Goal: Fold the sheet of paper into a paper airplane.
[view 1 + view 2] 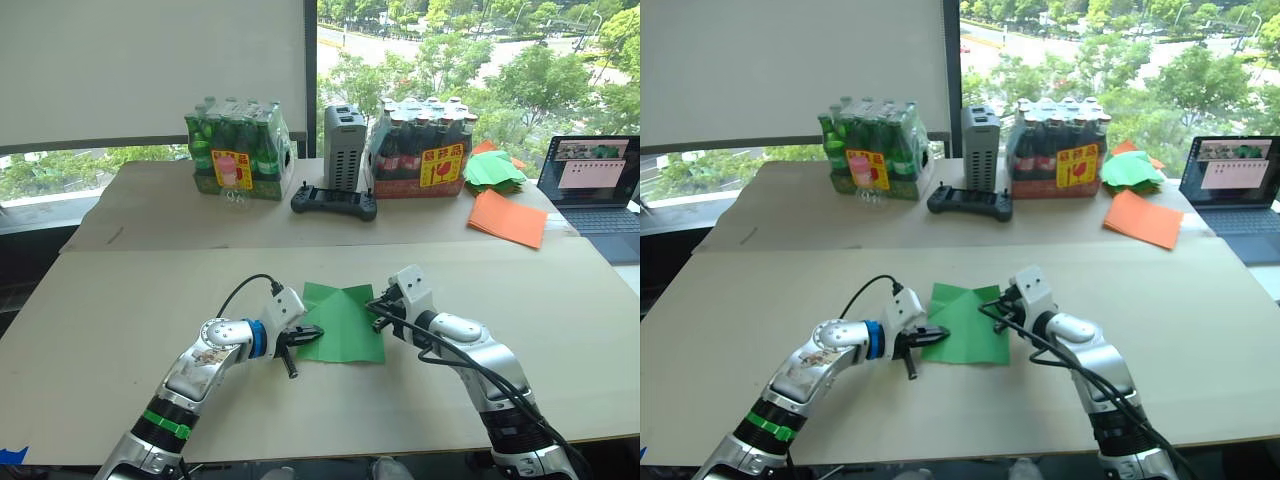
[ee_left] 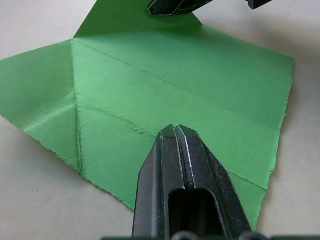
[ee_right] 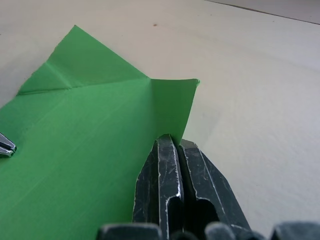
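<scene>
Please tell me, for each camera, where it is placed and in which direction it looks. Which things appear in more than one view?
Left and right eye views: on the head, looking forward and down at the table; both arms show.
Left wrist view: along the left gripper, shut, pressing the green paper; the other gripper's tips show.
Right wrist view: along the right gripper, shut on the paper's lifted corner.
All views share the paper.

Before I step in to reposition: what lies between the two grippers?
Between left gripper and right gripper, the sheet of paper, per the left eye view.
</scene>
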Robot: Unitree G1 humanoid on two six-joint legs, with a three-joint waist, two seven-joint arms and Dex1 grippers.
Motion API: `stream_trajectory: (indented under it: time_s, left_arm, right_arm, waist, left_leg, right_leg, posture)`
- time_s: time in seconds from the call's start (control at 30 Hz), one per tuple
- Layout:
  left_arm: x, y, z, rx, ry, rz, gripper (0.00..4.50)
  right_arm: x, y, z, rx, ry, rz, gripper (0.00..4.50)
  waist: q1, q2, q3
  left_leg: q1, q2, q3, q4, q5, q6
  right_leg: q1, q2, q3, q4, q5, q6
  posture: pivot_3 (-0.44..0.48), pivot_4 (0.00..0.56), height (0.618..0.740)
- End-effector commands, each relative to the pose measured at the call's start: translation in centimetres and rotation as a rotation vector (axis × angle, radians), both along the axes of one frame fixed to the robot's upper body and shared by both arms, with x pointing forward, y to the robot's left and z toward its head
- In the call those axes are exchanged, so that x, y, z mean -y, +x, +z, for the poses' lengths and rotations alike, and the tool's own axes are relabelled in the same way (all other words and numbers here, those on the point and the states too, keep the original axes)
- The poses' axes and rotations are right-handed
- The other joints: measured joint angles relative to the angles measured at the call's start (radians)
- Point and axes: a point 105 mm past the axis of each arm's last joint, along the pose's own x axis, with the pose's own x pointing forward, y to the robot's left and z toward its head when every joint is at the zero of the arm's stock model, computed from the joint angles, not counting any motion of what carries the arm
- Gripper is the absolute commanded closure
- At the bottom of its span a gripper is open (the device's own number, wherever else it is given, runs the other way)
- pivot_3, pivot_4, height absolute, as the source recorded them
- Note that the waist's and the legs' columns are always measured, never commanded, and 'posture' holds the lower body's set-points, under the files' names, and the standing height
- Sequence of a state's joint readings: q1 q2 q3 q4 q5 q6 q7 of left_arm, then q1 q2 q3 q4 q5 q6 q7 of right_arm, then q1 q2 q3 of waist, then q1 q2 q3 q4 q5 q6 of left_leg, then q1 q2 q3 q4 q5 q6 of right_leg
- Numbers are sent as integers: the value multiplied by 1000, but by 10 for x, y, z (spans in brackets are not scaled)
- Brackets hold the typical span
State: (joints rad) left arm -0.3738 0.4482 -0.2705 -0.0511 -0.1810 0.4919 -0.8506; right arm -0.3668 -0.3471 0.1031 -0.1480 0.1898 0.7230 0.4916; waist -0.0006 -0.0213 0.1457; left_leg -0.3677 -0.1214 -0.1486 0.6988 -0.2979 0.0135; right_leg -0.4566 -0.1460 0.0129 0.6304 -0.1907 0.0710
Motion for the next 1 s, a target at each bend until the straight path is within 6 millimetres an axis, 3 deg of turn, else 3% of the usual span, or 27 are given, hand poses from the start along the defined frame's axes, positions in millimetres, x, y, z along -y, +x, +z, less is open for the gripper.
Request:
stream_trajectory:
  time_s: [0.03, 0.3, 0.63, 0.87, 1.0]
  left_arm:
    - [-3, -2, 9, 22, -6, 0, 4500]
    - [-14, -9, 23, 6, -39, 33, 4500]
    - [-23, -9, 12, -31, 11, 49, 4500]
    - [-25, 1, 14, -17, 40, 53, 4500]
    - [-15, 8, 25, 3, 17, 38, 4500]
  right_arm:
    - [-9, -8, 16, 100, -9, 77, 4466]
    - [-31, -37, 19, 251, -128, 205, 4466]
    - [-51, -59, 10, 403, -326, 312, 4466]
    - [-57, -61, 4, 456, -447, 339, 4466]
    - [-58, -62, 1, 461, -489, 337, 4466]
  waist:
    - [-1, 0, 0]
    - [-12, 0, 0]
    - [-11, 0, 0]
    - [-11, 0, 0]
    - [-10, 0, 0]
  left_leg:
    - [0, 0, 0, 0, 0, 0]
    - [0, 0, 0, 0, 0, 0]
    - [0, 0, 0, 0, 0, 0]
    - [0, 0, 0, 0, 0, -1]
    - [0, 0, 0, 1, 0, -1]
  right_leg:
    - [0, 0, 0, 0, 0, 0]
    - [-1, 0, 0, 0, 0, 0]
    - [-1, 0, 0, 0, 0, 0]
    - [-1, 0, 0, 1, 0, 0]
    - [0, 0, 0, 1, 0, 0]
  posture:
    - [0, 150, 707]
    - [0, 150, 707]
    - [0, 150, 707]
    - [0, 150, 707]
    - [0, 150, 707]
